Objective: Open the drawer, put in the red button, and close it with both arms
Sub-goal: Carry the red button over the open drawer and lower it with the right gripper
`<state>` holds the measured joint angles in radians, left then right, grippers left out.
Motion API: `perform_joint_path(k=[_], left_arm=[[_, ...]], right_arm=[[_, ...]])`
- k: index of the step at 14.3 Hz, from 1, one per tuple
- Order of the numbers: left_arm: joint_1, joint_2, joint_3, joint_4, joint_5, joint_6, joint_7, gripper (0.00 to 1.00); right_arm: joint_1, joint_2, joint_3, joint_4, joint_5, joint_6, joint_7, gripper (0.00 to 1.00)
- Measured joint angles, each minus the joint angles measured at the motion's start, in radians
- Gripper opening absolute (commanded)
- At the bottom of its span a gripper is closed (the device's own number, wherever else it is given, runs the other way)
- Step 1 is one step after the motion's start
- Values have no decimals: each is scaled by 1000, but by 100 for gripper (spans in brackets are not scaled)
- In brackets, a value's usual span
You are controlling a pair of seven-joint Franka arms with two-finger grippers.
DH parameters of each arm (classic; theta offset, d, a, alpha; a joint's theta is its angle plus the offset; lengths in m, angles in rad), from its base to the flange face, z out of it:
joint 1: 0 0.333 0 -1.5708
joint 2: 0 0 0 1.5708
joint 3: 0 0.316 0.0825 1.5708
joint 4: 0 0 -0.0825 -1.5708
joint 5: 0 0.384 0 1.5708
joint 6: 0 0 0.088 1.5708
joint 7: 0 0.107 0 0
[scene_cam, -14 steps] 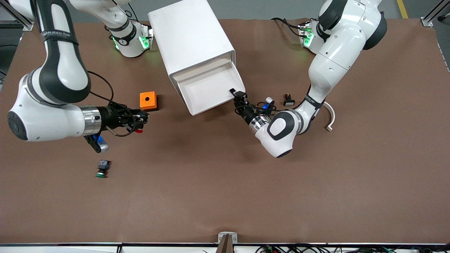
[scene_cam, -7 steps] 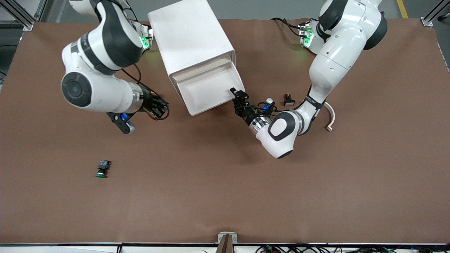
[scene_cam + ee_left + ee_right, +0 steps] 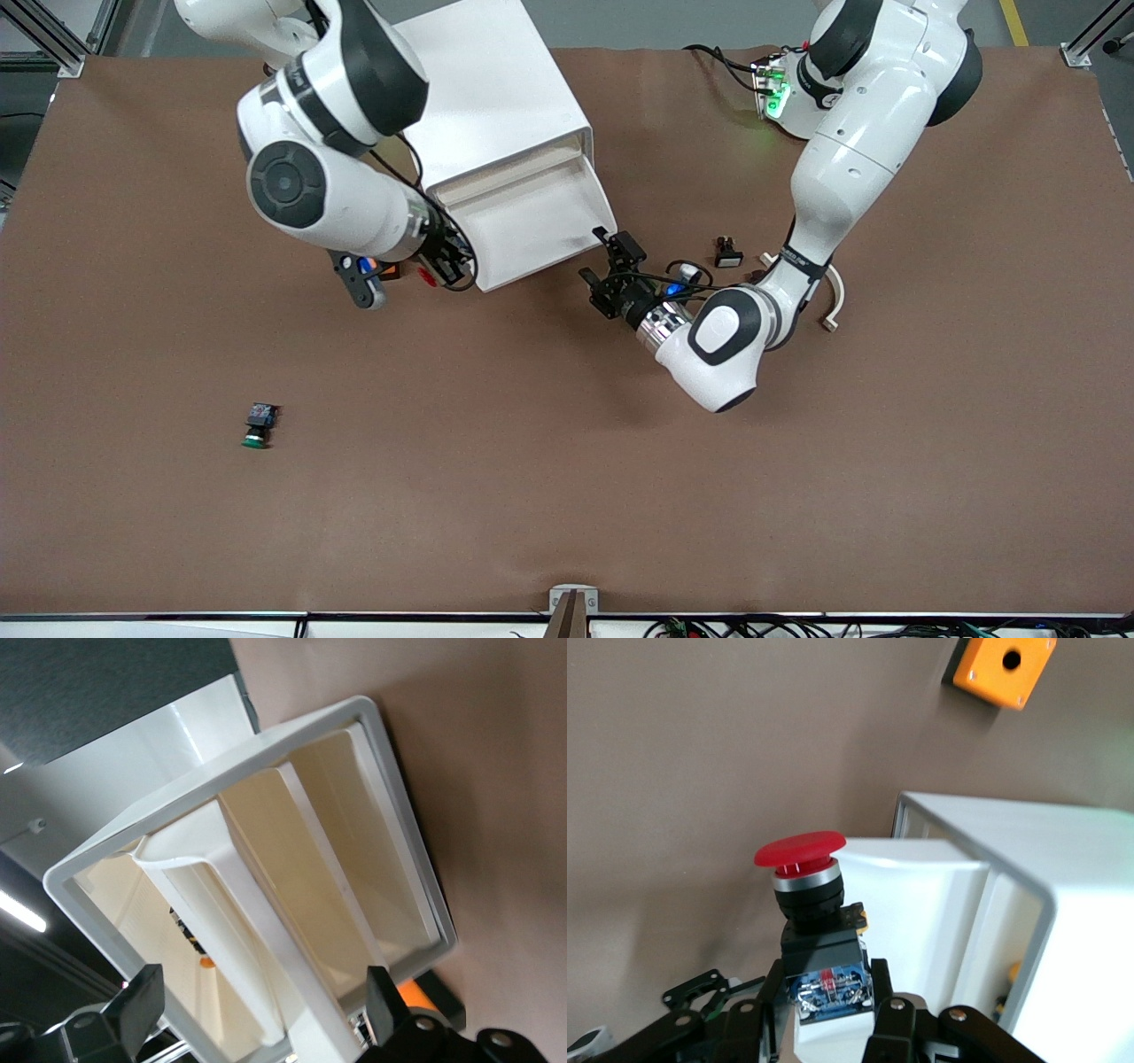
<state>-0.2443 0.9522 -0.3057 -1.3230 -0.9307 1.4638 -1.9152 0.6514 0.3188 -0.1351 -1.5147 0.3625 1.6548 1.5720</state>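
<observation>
The white drawer (image 3: 532,226) stands pulled out of the white cabinet (image 3: 483,97), and its tray looks empty. My right gripper (image 3: 440,268) is shut on the red button (image 3: 428,277) just beside the drawer's front corner toward the right arm's end. In the right wrist view the red button (image 3: 799,852) stands upright between my fingers (image 3: 893,1014), next to the drawer (image 3: 921,904). My left gripper (image 3: 608,260) is open and empty by the drawer's other front corner, apart from it. In the left wrist view its open gripper (image 3: 261,1019) faces the drawer (image 3: 266,948).
An orange box with a hole (image 3: 388,269) is mostly hidden under my right arm; it shows in the right wrist view (image 3: 1001,669). A green-capped button (image 3: 258,425) lies nearer the front camera. A small black-and-white part (image 3: 726,253) and a white curved piece (image 3: 834,297) lie toward the left arm's end.
My right arm has swung the red button from beside the orange box to the drawer's front corner. My left gripper has let go of the drawer's front and drawn back, open.
</observation>
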Motion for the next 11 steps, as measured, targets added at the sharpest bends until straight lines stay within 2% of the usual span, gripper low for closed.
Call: perform_joint_path(k=[5, 11], left_arm=[[34, -2, 1, 73, 44, -4, 194, 100], [33, -63, 0, 117, 200, 3, 531, 100]], right_arm=[[131, 14, 1, -123, -14, 221, 192, 0], [225, 38, 0, -181, -56, 307, 317, 0]])
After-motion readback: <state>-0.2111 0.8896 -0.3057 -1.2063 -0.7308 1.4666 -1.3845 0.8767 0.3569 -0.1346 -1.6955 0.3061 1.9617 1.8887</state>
